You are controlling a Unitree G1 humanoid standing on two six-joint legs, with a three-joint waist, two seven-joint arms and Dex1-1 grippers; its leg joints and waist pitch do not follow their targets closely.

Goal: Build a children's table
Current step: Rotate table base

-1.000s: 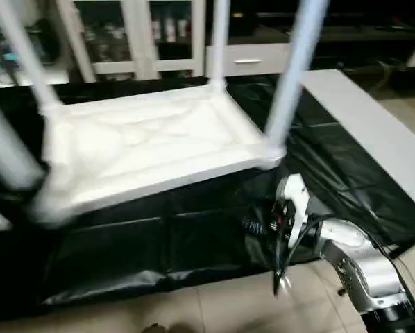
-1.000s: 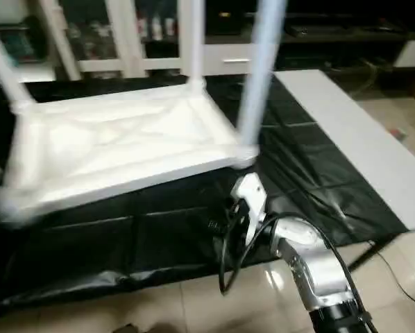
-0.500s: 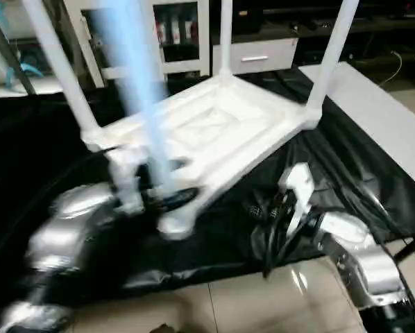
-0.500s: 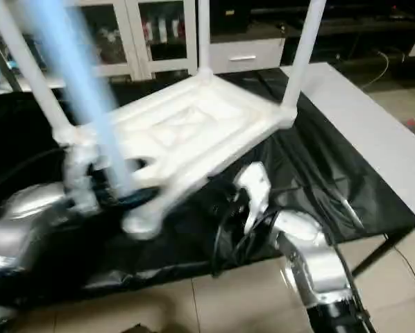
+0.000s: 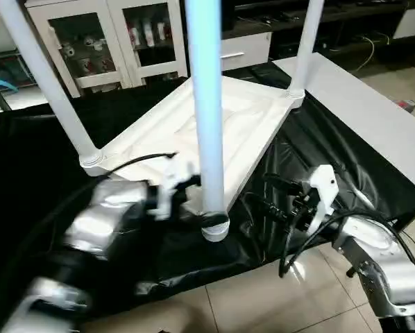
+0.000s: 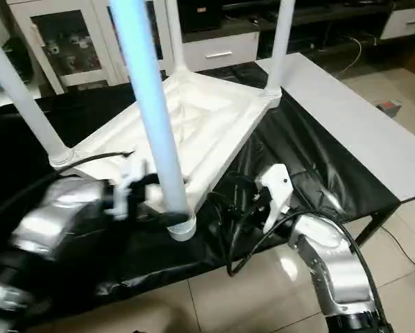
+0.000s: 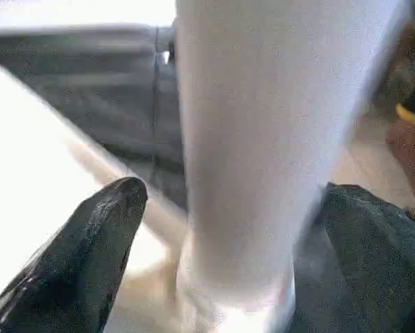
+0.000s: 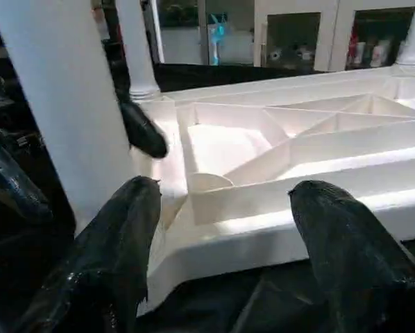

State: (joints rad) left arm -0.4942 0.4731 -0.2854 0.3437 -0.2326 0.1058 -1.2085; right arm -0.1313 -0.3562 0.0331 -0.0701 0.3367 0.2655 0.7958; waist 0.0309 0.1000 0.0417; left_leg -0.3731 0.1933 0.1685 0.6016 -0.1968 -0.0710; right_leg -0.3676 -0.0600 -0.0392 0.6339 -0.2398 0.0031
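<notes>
The children's table lies upside down on the black-draped work table, ribbed underside up. Its white legs stand up from the corner sockets: the near leg, a left leg and a far right leg. My left gripper is open, with its black fingers on either side of the near leg just above its socket. My right gripper is open at the top's long near edge. Its fingers point at that edge with nothing between them.
White glass-door cabinets stand behind the work table. A white tabletop runs along the right side. Tiled floor lies below the black sheet's front edge. Black cables hang from my right wrist.
The view has shifted. The children's table has swung round, so one corner now points toward me. My left arm has come in and its fingers now straddle the near leg.
</notes>
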